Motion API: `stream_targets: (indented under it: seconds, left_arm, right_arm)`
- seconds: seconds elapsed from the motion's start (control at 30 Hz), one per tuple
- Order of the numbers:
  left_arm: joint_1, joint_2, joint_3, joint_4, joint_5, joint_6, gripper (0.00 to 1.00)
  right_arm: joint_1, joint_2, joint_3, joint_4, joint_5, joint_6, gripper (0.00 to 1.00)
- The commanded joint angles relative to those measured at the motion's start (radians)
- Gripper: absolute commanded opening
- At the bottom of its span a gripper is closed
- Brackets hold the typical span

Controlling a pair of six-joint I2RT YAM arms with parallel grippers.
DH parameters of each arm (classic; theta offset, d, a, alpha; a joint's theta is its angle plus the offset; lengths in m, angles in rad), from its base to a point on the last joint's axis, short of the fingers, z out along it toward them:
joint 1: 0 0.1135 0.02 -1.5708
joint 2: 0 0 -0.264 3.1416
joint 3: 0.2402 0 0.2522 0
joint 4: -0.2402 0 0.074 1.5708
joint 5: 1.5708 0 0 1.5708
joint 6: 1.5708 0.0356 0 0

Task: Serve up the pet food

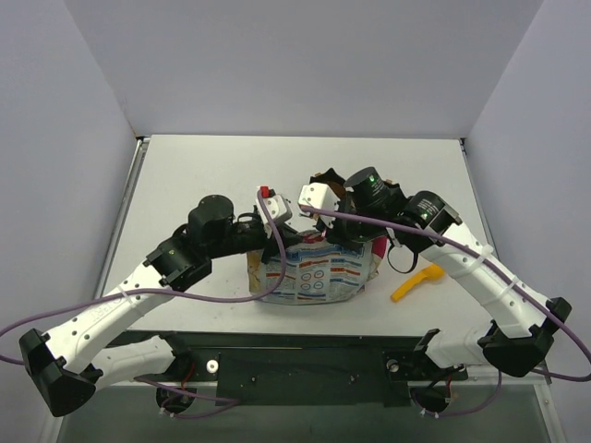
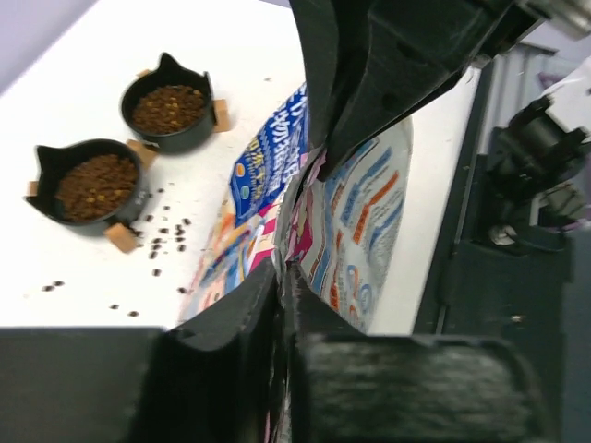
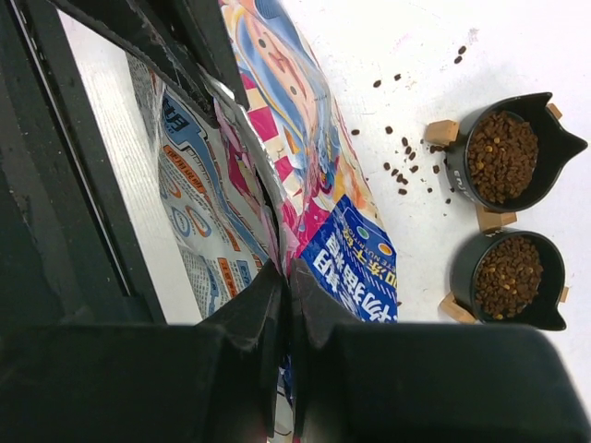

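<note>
Pressed almost together at the lens, the left tool pinches the magenta top edge of the pet-food bag. The right tool pinches the same edge beside it. That bag sits on the white surface between both arms. Brown kibble fills two black ear-rimmed bowls near the bag, with loose pellets scattered alongside. A yellow scoop lies right of the bag.

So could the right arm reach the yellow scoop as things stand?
Probably not yet: the scoop lies unobstructed beside that arm, but the right gripper is shut on the top edge of the bag and would have to let go first.
</note>
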Motion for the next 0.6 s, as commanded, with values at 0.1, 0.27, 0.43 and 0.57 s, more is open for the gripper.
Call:
stream_targets:
  seconds: [0.1, 0.27, 0.43, 0.57]
  left_arm:
    - [-0.012, -0.018, 0.047, -0.061, -0.14, 0.124, 0.02]
    - [-0.011, -0.021, 0.063, -0.062, -0.099, 0.092, 0.0]
    - [0.007, -0.051, 0.023, 0.01, -0.027, -0.003, 0.0]
    - [0.07, -0.063, -0.002, 0.016, 0.081, -0.046, 0.0]
  right_arm:
    - [0.011, -0.086, -0.062, 0.021, 0.058, 0.017, 0.27]
    - [0.121, -0.089, -0.125, 0.127, 0.166, -0.054, 0.54]
    - [0.183, -0.081, -0.196, 0.321, 0.328, -0.08, 0.48]
    - [0.195, -0.091, -0.243, 0.385, 0.481, -0.13, 0.0]
